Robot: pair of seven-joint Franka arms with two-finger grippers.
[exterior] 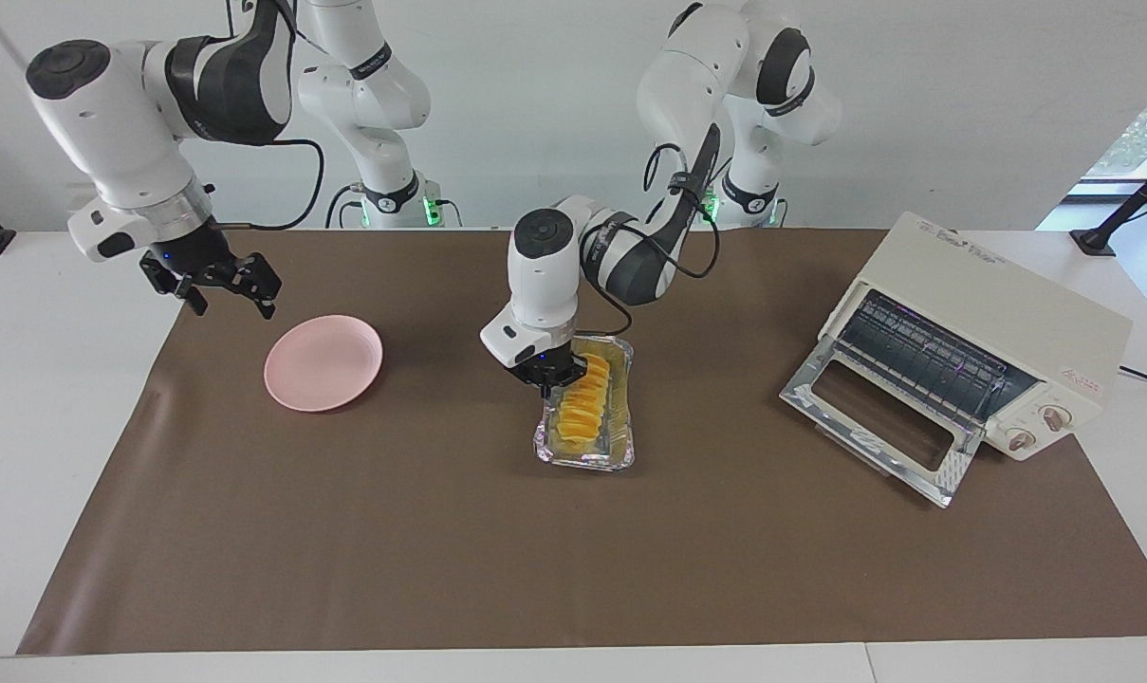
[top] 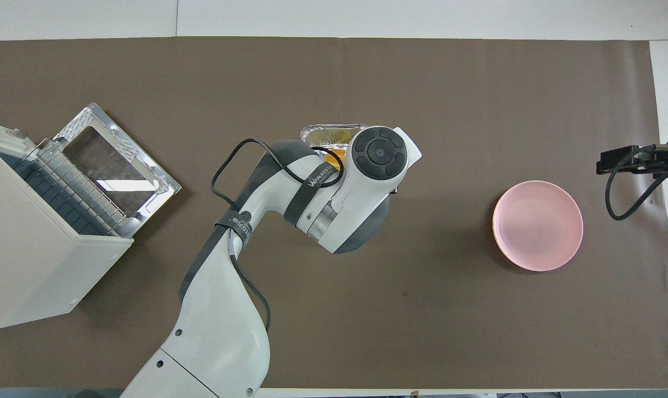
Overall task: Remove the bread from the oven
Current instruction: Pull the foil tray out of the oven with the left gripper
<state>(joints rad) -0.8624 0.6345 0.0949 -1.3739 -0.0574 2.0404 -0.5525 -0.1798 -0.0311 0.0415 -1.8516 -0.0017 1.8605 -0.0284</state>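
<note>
The golden, ridged bread [exterior: 582, 402] is lying in a crinkled foil tray [exterior: 620, 432]; the left gripper [exterior: 546, 377] is clenching the tray's rim, while the right gripper [exterior: 217, 286] is hanging released near the pink plate [exterior: 323, 362].

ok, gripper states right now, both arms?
Left gripper: shut on the foil tray with the bread.
Right gripper: open, empty, near the pink plate.

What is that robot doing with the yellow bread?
The left gripper is shut on the rim of a crinkled silver foil tray holding the golden-yellow ridged bread, out on the brown mat. The cream-white toaster oven stands open with nothing on its rack. The right gripper waits open near the round pink plate.
</note>
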